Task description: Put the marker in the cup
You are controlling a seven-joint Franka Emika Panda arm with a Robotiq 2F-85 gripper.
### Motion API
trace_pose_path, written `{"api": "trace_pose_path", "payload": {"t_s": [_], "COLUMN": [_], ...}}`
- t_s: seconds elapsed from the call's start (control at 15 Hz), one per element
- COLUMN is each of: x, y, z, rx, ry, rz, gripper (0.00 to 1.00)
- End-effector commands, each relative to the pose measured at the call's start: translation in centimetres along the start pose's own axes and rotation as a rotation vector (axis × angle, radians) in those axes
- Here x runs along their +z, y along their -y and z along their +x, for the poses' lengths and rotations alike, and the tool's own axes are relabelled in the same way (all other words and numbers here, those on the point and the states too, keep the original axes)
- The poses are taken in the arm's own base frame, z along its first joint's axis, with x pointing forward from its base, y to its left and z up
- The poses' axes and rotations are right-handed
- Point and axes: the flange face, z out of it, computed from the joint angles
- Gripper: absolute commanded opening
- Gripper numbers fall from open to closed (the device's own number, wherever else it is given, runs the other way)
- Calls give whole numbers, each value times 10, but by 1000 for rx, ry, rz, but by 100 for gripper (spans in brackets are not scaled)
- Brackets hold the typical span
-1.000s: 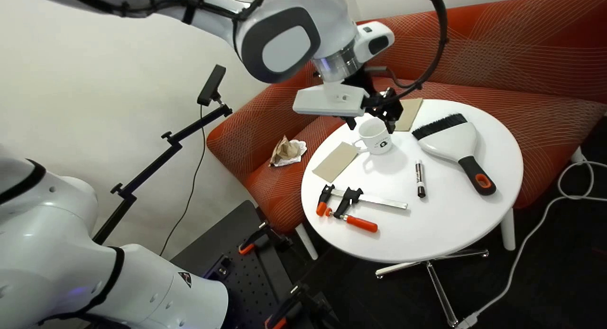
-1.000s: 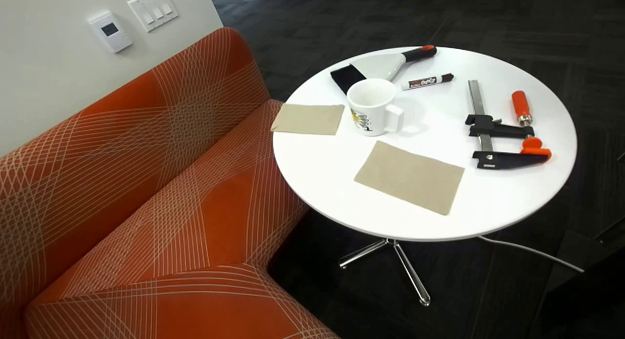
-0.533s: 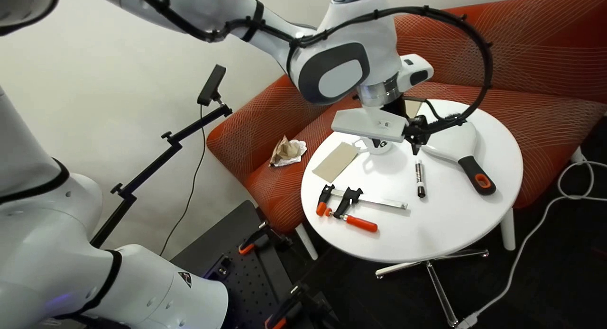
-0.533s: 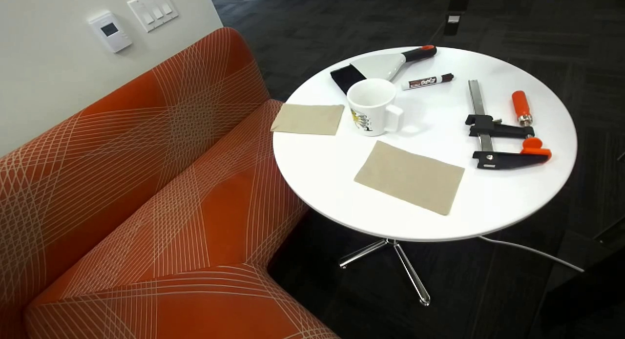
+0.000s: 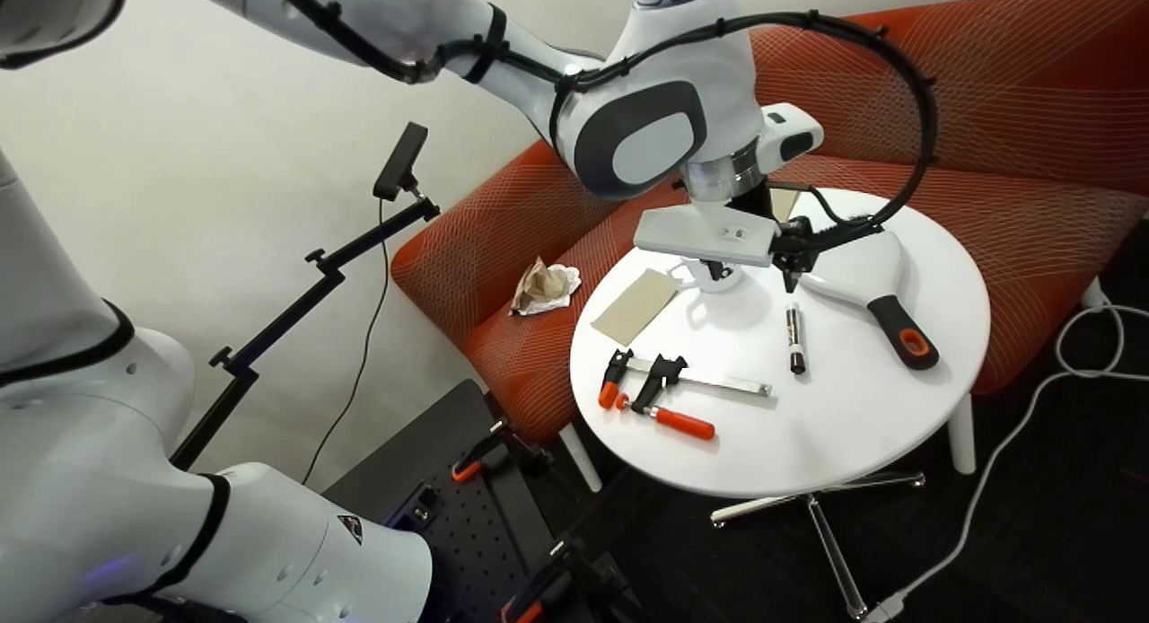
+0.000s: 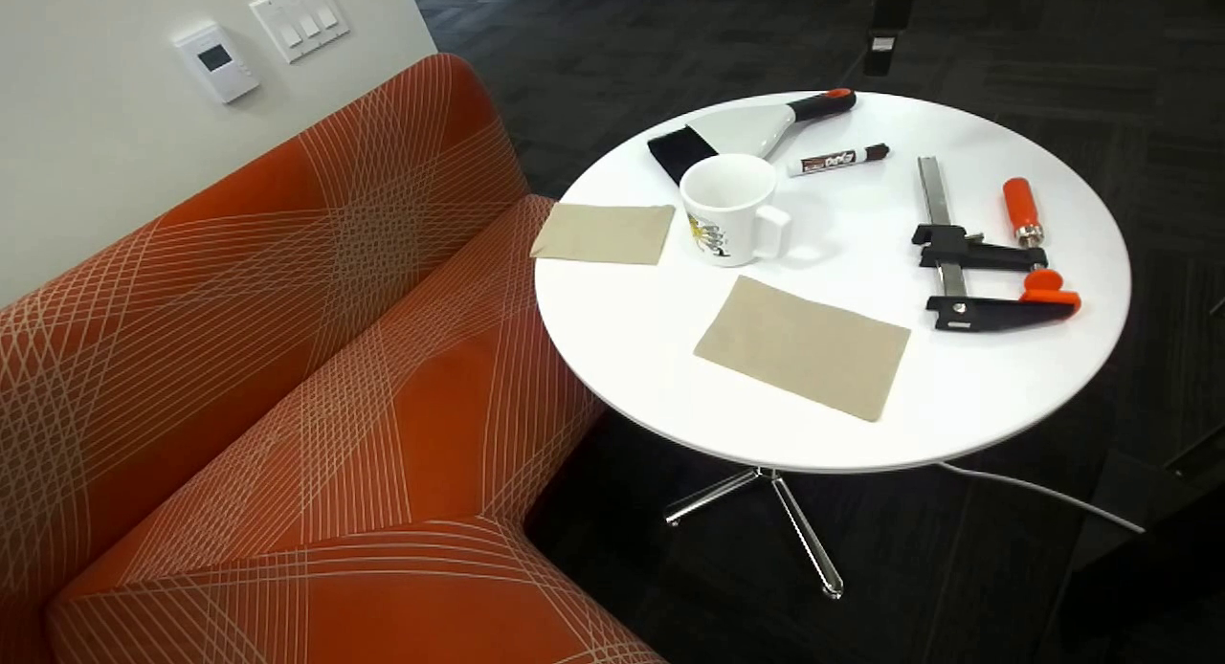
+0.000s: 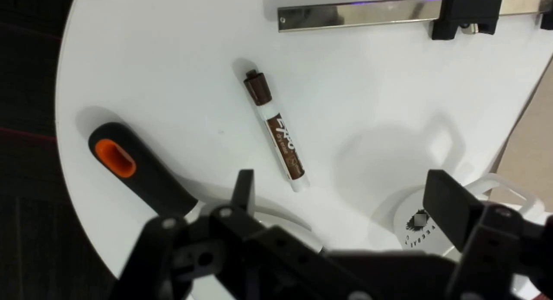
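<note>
The marker, white with a dark brown cap and label, lies on the round white table in both exterior views point(image 5: 795, 337) point(image 6: 837, 160) and in the wrist view point(image 7: 281, 135). The white cup with a handle stands upright on the table point(image 6: 729, 210). It is partly hidden behind the gripper in an exterior view point(image 5: 715, 282) and behind a finger in the wrist view point(image 7: 432, 237). My gripper point(image 7: 339, 179) is open and empty, above the table. In an exterior view the gripper point(image 5: 754, 280) hangs near the cup, with one finger just beyond the marker's white end.
A white brush with a black handle point(image 5: 900, 322) lies beside the marker, partly under the gripper in the wrist view point(image 7: 142, 170). A bar clamp with red handle point(image 5: 669, 381) lies on the marker's other side. Brown napkins point(image 6: 804, 348) lie near the cup. A sofa point(image 6: 431, 406) borders the table.
The arm and open gripper have moved right and down in an exterior view, from over the cup towards the marker, with only a slight shift in the last half second. Marker and cup have not moved.
</note>
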Motion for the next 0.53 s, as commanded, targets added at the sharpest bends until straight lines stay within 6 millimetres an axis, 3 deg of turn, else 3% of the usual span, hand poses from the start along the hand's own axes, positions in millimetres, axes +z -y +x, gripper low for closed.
{"api": "trace_pose_path", "payload": {"t_s": [0.0,0.47], "x": [13,50], "y": [-1,-7], "z": [12,31], "rx": [-69,-211], "ry": [3,-5], "rz": [-37,-64], "gripper": [100,100]}}
